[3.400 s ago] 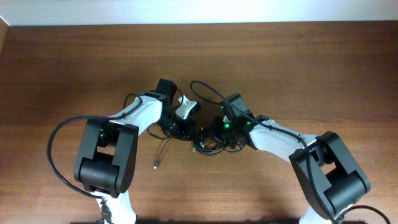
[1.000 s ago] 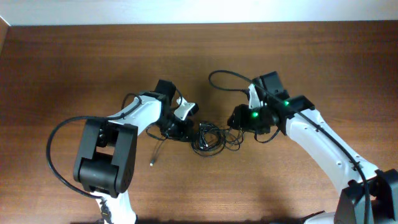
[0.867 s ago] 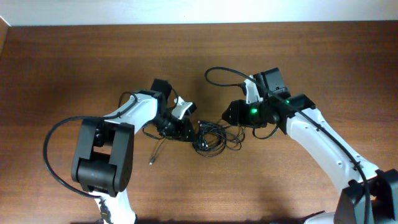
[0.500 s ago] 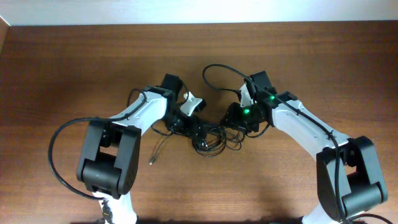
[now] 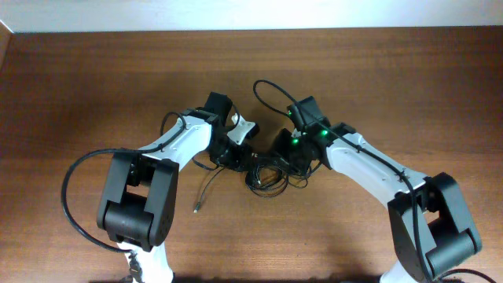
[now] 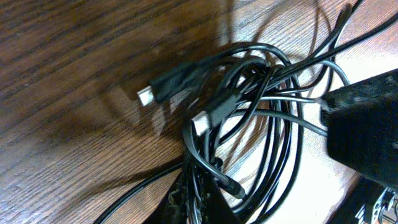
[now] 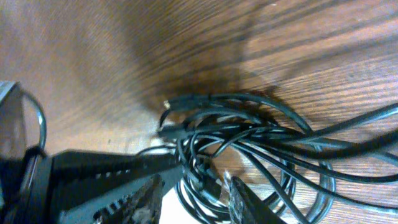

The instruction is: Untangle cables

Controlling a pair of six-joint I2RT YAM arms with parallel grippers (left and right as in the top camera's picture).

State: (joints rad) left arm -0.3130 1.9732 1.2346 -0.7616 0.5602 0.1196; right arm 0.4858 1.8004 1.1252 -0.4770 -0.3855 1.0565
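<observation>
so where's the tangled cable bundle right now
In the overhead view the cables lie mid-table, between the left gripper and right gripper.

Bright even light; wrist views soft, shadowed.

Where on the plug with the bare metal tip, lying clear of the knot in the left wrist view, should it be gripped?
Probably the black plug body, just behind its metal tip. It juts out of the cables over bare table, so come from that open side, jaws across its width. It is stiffer and thicker than the wires, and nothing crosses it there.
</observation>
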